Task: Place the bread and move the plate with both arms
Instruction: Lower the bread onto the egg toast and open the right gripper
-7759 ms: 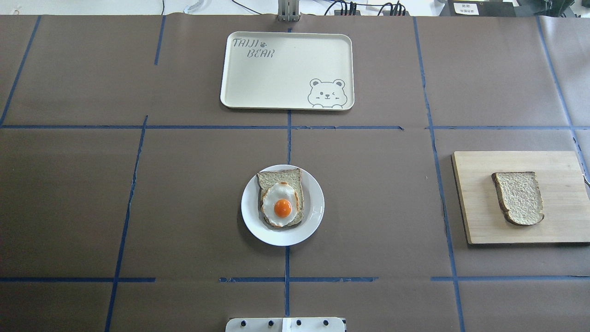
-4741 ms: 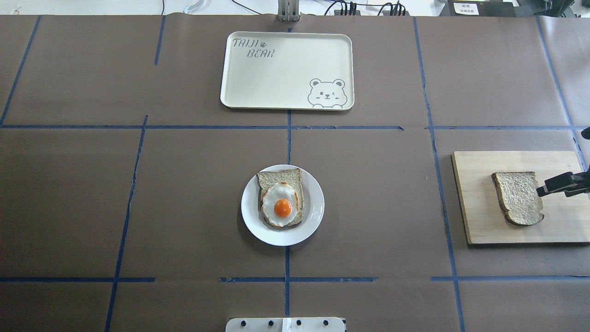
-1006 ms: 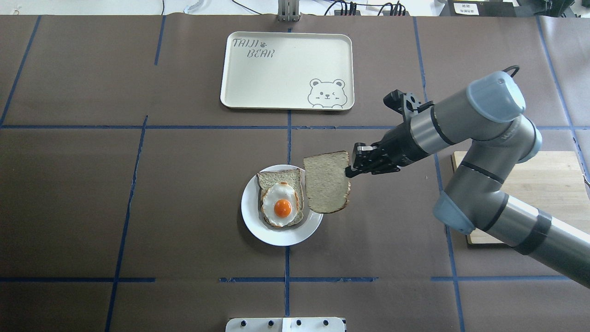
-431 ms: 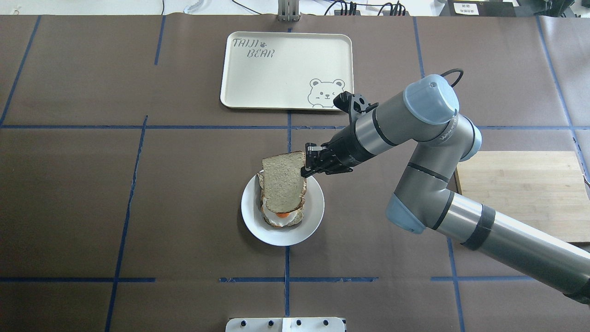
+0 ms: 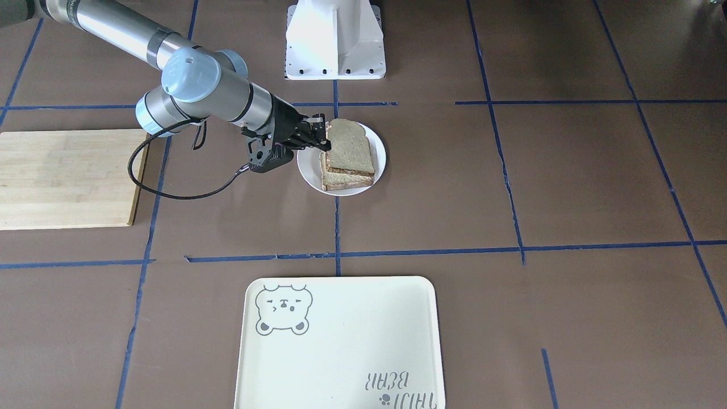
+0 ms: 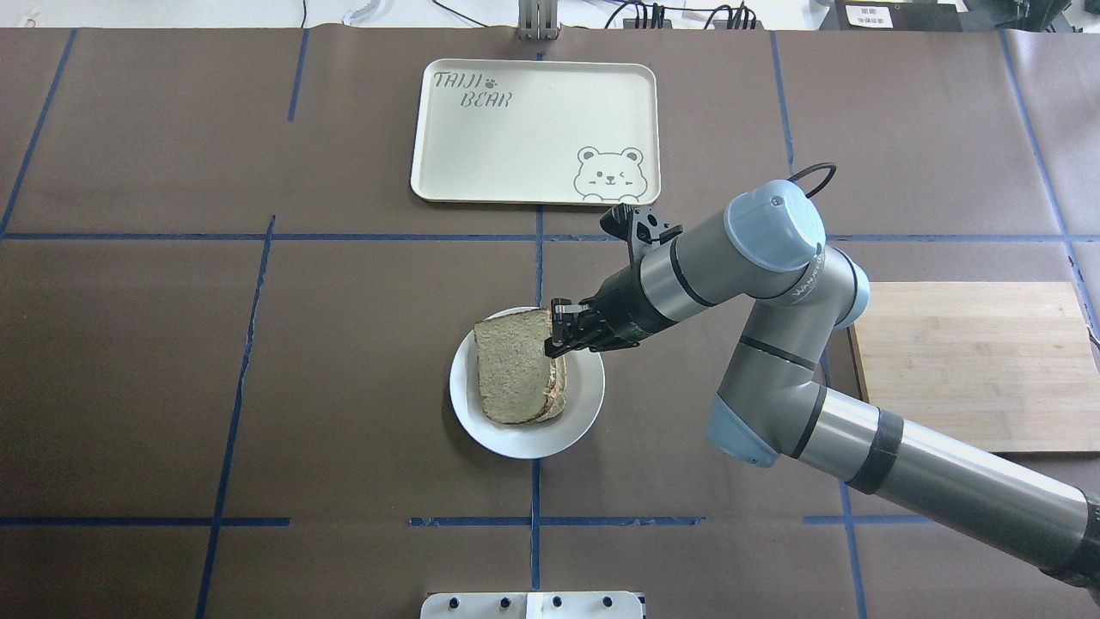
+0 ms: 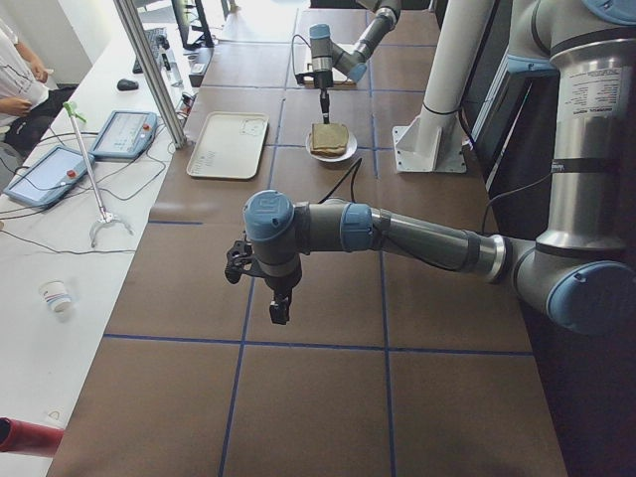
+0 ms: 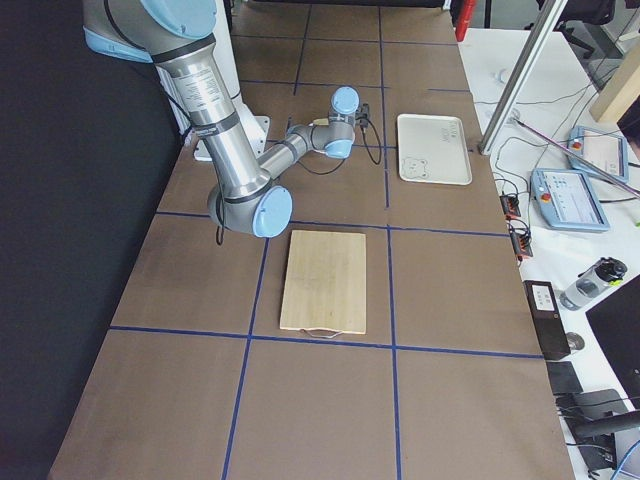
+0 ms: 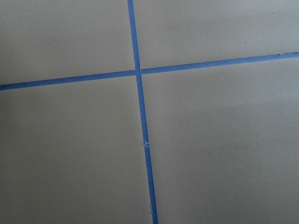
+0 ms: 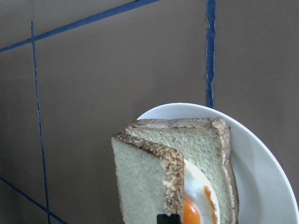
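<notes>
Bread (image 6: 511, 374) over the egg toast, on the plate (image 6: 524, 434)

The one white plate holds two slices. The toast (image 10: 201, 140) with one egg (image 10: 196, 205) is below, and the bread leans on top of it. The right gripper (image 6: 557, 331) has its jaws clamped on the bread's edge. One tray (image 6: 533, 129) and one board (image 6: 971, 361) also lie on the table. The left gripper (image 7: 279, 310) hangs well apart from the plate, and I cannot tell how its jaws stand.

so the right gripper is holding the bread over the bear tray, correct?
No: over the plate, not the tray. The overhead view shows the right gripper holding the bread above the egg toast on the plate; the tray lies apart.
</notes>
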### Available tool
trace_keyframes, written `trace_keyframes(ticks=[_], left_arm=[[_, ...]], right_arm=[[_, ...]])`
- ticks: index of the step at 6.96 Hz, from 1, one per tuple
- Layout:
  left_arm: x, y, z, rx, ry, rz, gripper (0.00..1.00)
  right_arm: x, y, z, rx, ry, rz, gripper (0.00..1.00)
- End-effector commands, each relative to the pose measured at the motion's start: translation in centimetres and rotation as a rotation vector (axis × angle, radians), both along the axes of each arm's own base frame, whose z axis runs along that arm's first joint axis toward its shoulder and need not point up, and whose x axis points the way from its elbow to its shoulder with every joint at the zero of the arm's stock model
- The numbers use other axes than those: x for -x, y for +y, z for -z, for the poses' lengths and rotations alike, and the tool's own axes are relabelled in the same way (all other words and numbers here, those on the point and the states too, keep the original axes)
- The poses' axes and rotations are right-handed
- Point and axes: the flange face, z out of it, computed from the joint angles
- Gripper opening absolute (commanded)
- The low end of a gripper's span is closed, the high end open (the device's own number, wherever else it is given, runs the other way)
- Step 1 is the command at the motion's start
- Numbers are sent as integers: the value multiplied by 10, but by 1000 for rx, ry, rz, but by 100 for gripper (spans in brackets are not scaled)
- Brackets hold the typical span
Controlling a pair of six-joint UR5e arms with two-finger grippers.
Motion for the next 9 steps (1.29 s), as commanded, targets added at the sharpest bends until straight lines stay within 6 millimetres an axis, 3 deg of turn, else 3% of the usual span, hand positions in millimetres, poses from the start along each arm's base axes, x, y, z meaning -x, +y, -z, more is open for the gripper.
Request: trace_keyframes(ticks=[1, 9], left_arm=[[0, 6, 1, -3, 0, 0, 100], [0, 10, 1, -2, 0, 0, 100]], right_arm=[[4, 0, -6, 5, 8, -2, 0], [7, 1, -16, 9, 25, -29, 0]])
